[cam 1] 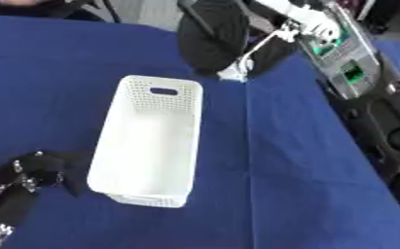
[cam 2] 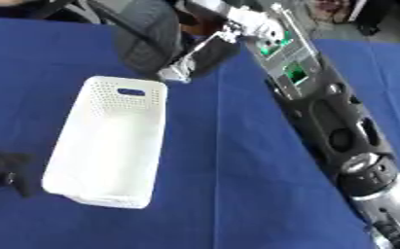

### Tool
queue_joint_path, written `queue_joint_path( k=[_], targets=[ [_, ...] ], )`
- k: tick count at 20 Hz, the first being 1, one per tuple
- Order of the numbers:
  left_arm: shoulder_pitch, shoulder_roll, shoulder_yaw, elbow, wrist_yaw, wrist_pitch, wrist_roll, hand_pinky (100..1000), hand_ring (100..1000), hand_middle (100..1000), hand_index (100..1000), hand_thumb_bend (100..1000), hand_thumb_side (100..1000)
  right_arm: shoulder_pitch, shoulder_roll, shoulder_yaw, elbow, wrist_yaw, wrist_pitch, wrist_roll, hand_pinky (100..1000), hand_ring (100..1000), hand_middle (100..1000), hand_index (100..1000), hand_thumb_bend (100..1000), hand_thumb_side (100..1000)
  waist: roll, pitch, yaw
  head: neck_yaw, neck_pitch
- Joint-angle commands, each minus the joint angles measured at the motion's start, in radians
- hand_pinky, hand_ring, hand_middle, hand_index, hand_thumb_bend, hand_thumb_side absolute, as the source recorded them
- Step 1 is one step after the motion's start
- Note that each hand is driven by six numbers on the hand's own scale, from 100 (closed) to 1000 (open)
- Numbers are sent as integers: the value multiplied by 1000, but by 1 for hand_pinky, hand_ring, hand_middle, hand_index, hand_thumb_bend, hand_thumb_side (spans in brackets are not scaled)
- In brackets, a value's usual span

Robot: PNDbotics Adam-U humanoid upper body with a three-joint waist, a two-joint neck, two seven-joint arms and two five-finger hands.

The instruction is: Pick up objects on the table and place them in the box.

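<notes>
Reaching far, our right hand [cam 1: 228, 36] curls round a black garment [cam 1: 205, 46] past the white box [cam 1: 152, 141]; left hand [cam 1: 37, 170] fingers: cannot tell.

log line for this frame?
box: looks empty | right hand: extended toward the far table edge, fingers unclear | left hand: beside box, curled, holding nothing

Right arm stretched far forward, left hand [cam 1: 32, 170] low, curled

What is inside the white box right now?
The white box shows only its bare white floor and walls; no object is visible inside. The near wall hides a thin strip of floor at the near end.
</notes>
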Motion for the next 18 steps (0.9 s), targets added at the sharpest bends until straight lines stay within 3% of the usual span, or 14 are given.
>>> queue_joint_path(
  k=[1, 18],
  targets=[
    [-3, 2, -5, -17, 2, -168, -170, 546, 852, 742, 847, 100, 584, -29, 29, 6, -10, 15, -352, 352, 100, 100, 100, 287, 100, 227, 8, -20, 1, -12, -4],
    [-4, 1, -10, -17, 2, -168, -170, 546, 851, 742, 848, 100, 584, -30, 106, 26, 20, 48, -352, 352, 100, 100, 100, 285, 100, 223, 8, -21, 11, -19, 0]
  ],
)
